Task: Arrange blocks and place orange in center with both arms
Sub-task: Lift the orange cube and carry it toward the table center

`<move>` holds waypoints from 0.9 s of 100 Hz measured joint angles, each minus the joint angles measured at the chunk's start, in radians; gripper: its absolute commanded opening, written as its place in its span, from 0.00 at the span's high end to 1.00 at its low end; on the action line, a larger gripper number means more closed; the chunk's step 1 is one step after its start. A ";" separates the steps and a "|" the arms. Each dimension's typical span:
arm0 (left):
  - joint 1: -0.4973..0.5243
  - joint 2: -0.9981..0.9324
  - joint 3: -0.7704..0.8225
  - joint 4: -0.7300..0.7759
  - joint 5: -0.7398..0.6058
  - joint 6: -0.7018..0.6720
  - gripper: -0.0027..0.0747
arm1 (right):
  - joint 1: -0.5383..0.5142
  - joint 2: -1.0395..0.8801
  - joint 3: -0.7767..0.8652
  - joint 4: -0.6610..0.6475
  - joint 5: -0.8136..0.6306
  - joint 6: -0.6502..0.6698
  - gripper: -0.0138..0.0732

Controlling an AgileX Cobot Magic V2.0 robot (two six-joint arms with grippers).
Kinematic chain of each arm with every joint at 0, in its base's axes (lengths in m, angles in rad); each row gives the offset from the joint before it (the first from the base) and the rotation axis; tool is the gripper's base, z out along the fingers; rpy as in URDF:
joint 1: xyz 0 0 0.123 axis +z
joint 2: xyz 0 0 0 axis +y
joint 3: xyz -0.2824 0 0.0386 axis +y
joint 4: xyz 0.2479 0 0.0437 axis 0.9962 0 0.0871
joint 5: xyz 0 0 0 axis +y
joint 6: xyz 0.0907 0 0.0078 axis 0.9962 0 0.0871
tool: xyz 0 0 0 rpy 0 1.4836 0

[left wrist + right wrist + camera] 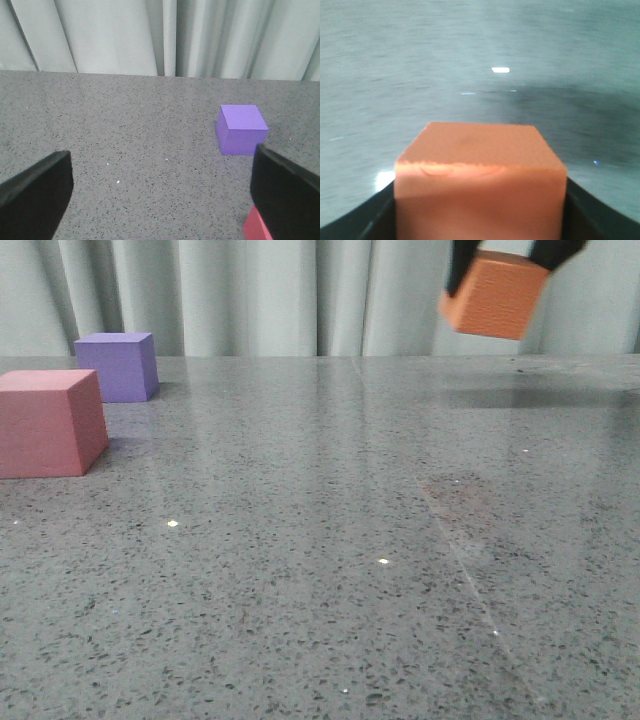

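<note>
The orange cube [496,294] hangs tilted in the air at the upper right, well above the table, with my right gripper [505,260] shut on it. In the right wrist view the orange cube [480,175] fills the space between the black fingers [592,217]. The pink-red cube [48,422] rests on the table at the far left, and the purple cube [120,365] stands just behind it. My left gripper [162,195] is open and empty above the table, with the purple cube [241,128] ahead of it. A corner of the pink-red cube [256,228] shows beside one finger.
A grey speckled table [330,540] stretches across the front view. Pale curtains [260,295] hang close behind its far edge.
</note>
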 measured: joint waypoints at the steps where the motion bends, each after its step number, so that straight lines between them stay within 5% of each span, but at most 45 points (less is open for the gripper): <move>1: 0.000 0.000 0.000 0.000 0.000 0.000 0.07 | 0.010 0.000 -0.005 0.000 0.000 0.000 0.52; 36: 0.000 0.000 0.000 0.000 0.000 0.000 0.07 | 0.202 0.135 -0.138 0.019 0.001 0.114 0.52; 62: 0.000 0.000 0.000 0.000 0.000 0.000 0.07 | 0.250 0.216 -0.146 0.081 0.001 0.165 0.51; 82: 0.000 0.000 0.000 0.000 0.000 0.000 0.07 | 0.252 0.230 -0.146 0.090 0.001 0.168 0.13; 90: 0.000 0.000 0.000 0.000 0.000 0.000 0.07 | 0.252 0.230 -0.146 0.091 0.001 0.168 0.17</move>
